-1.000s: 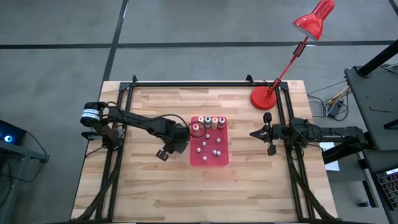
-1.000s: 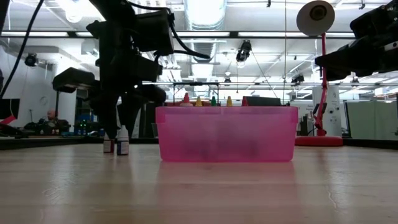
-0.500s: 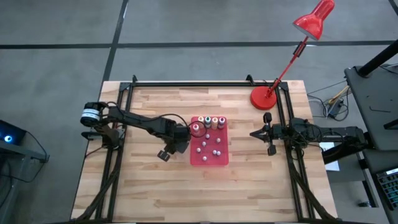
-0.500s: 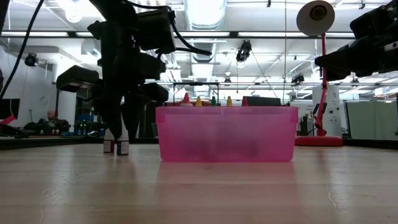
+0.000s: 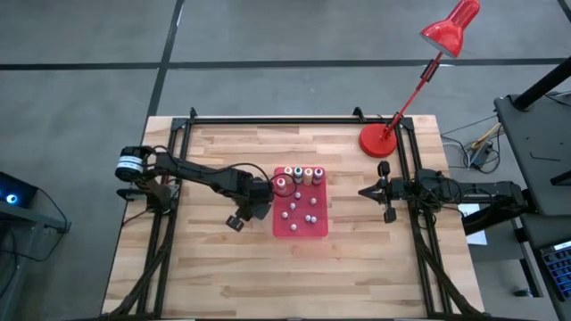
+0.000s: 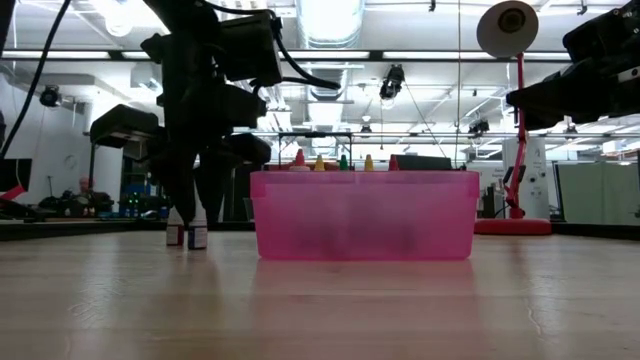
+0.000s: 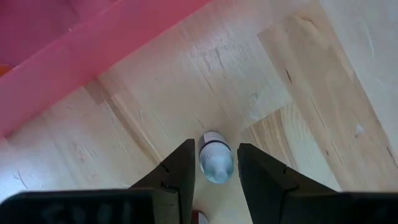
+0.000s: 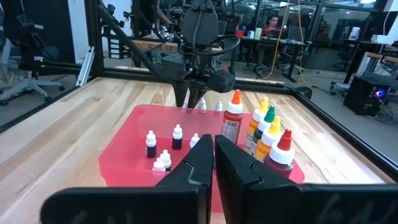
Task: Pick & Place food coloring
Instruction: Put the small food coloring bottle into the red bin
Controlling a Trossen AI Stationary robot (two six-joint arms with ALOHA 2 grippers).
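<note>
Left gripper (image 7: 214, 165): jaws narrowly straddling a bottle (image 7: 215, 157) beside the tray (image 7: 93, 56), to lift it; right gripper (image 8: 214, 155) closed, waiting.

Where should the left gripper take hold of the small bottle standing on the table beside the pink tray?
On the body just below the cap, coming straight down: the small bottle stands upright on the wood, already between the open fingers of the left gripper, clear of the pink tray.
</note>
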